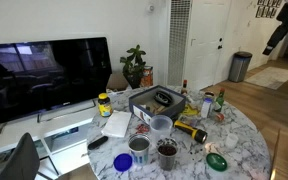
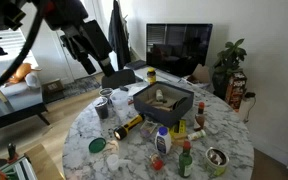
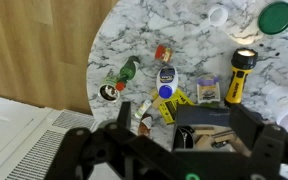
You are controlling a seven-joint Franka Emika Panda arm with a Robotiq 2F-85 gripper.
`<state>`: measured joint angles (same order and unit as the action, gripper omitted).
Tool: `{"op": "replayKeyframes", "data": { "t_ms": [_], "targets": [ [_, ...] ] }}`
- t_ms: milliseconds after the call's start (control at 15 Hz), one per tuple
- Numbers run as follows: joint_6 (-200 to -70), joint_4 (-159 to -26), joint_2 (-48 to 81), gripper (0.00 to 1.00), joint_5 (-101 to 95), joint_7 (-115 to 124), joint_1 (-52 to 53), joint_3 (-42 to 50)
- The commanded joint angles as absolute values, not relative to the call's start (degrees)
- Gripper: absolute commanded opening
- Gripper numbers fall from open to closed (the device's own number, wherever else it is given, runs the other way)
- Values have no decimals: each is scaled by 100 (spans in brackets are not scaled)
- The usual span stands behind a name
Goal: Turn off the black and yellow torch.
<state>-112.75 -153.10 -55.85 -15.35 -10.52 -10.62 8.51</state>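
Wrist view: gripper point(image 3: 181, 128) spread wide, empty, high above the black and yellow torch point(image 3: 240, 76).

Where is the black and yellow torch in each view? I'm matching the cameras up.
In an exterior view: the black and yellow torch lies right of centre, in the lower half.
In an exterior view: the torch is left of centre, before the black tray.
Wrist view: upper right.
Shared landmark: the green lid near it.
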Motion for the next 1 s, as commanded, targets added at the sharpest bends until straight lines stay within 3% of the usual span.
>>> {"op": "replayKeyframes", "data": {
  "t_ms": [0,333,933],
  "targets": [
    [-11244,-15290,-5587,100,-1578,-1009,-998,892],
    [-11244,-15290,-5586,100,-1578,-1009,-998,892],
    [-12800,-15200,-2586,100,-466,-1932,687,819]
  ]
}}
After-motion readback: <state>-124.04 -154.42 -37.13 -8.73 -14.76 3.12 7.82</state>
